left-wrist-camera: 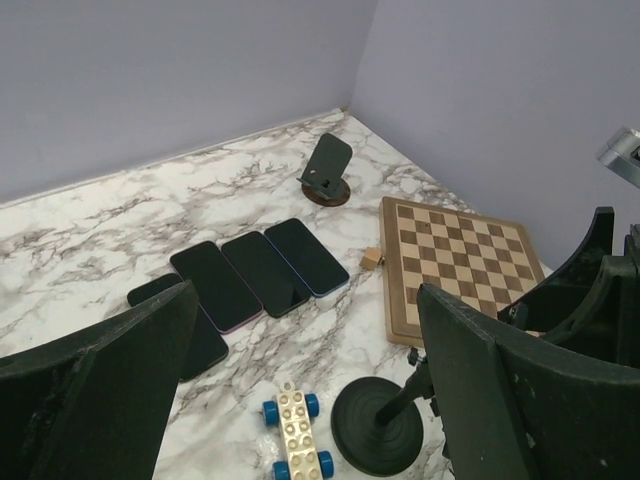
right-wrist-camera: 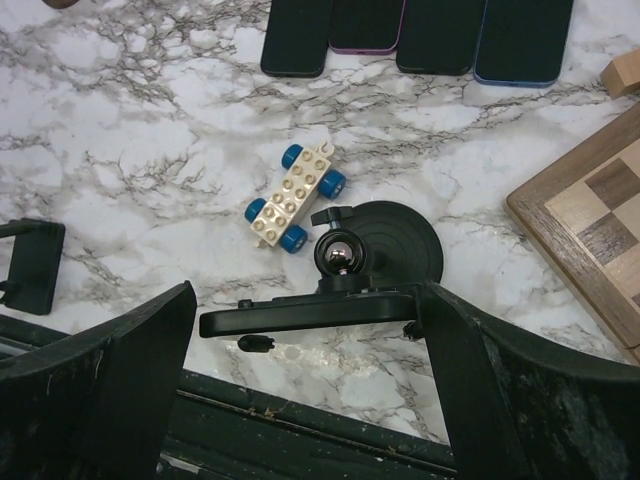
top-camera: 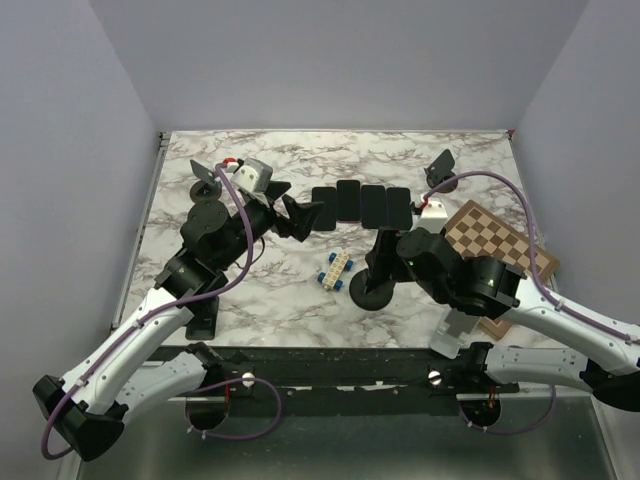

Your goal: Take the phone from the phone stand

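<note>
The phone stand has a round black base (top-camera: 372, 290) and a ball joint (right-wrist-camera: 340, 255). On its head sits a thin black slab (right-wrist-camera: 310, 312), the phone seen edge-on; I cannot separate phone from clamp. My right gripper (right-wrist-camera: 308, 300) is open and straddles the slab. Its right finger (right-wrist-camera: 470, 380) touches the slab's right end, and the left finger (right-wrist-camera: 120, 380) stands clear of the other end. In the top view the right gripper (top-camera: 385, 262) hovers over the stand. My left gripper (top-camera: 300, 217) is open and empty, also in its wrist view (left-wrist-camera: 305, 300), near the flat phones.
Several dark phones (top-camera: 360, 205) lie flat in a row at mid-table. A white toy car with blue wheels (top-camera: 337, 270) sits left of the stand base. A chessboard (top-camera: 495, 250) lies at the right. Small empty stands are at back right (top-camera: 441, 170) and back left (top-camera: 205, 180).
</note>
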Robot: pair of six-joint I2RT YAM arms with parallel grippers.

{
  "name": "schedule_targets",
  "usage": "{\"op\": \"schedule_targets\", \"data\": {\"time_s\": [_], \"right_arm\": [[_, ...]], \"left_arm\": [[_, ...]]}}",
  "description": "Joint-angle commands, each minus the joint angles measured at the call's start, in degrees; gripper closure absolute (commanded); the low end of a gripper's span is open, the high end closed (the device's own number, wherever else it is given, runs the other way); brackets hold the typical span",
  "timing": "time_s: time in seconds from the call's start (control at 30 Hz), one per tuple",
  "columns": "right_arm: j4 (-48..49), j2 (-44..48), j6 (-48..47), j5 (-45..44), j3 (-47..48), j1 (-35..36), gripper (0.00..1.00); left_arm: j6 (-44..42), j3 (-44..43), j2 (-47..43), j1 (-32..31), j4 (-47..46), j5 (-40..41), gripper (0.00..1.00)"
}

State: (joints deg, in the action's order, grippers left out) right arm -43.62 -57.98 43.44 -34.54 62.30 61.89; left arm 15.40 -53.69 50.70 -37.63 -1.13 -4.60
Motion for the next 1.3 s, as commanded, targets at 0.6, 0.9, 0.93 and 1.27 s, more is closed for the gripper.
{"op": "schedule_targets", "data": {"time_s": [0.6, 0.9, 0.93, 1.27], "right_arm": [[-0.8, -1.4, -0.6, 1.2, -1.7, 0.3, 0.11], [-1.3, -0.6, -0.8, 1.6, -2.6, 0.3, 0.12], [-1.2, -0.5, -0.8, 1.6, -2.8, 0.3, 0.13], [5.2, 0.3, -2.8, 3.4, -3.4, 0.3, 0.73]], "left_arm": [[-1.9, -2.3, 1.1, -2.8, 1.0, 2.4, 0.01], [-2.5, -2.5, 1.2, -3.5, 1.0, 3.1, 0.01], [-2.6, -2.5, 1.2, -3.5, 1.0, 3.1, 0.01], [-2.8, -2.1, 1.4, -4.9, 2.7, 3.7, 0.02]]}}
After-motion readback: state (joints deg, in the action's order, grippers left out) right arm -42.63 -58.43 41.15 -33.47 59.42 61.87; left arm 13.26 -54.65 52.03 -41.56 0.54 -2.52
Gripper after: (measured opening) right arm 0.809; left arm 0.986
